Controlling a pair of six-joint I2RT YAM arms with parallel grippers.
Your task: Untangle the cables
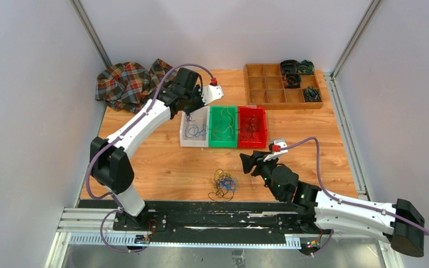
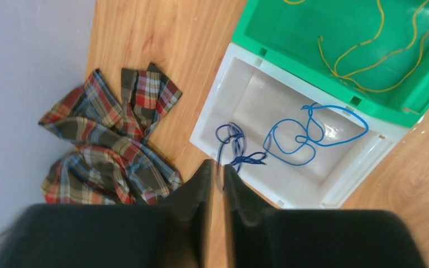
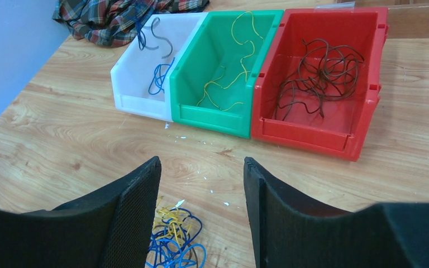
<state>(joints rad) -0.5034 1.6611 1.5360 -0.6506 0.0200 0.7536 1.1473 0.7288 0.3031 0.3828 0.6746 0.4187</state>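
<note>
A fist-sized tangle of blue, yellow and dark cables [image 1: 223, 184] lies on the wooden table near the front edge. My right gripper [image 3: 201, 162] hovers open just right of the tangle [image 3: 173, 240], with nothing between its fingers. My left gripper [image 2: 218, 166] is over the back edge of the white bin [image 2: 246, 89], shut on a dark blue cable [image 2: 232, 146] that hangs down into the bin. A lighter blue cable [image 2: 304, 134] lies loose on the bin's floor. Yellow cables [image 3: 223, 84] lie in the green bin [image 3: 206, 114] and dark cables [image 3: 318, 72] in the red bin [image 3: 307, 134].
The three bins stand side by side mid-table. A plaid cloth [image 1: 125, 84] is crumpled at the back left by the wall. A wooden compartment tray [image 1: 268, 89] with dark coiled bundles sits at the back right. Walls close in both sides.
</note>
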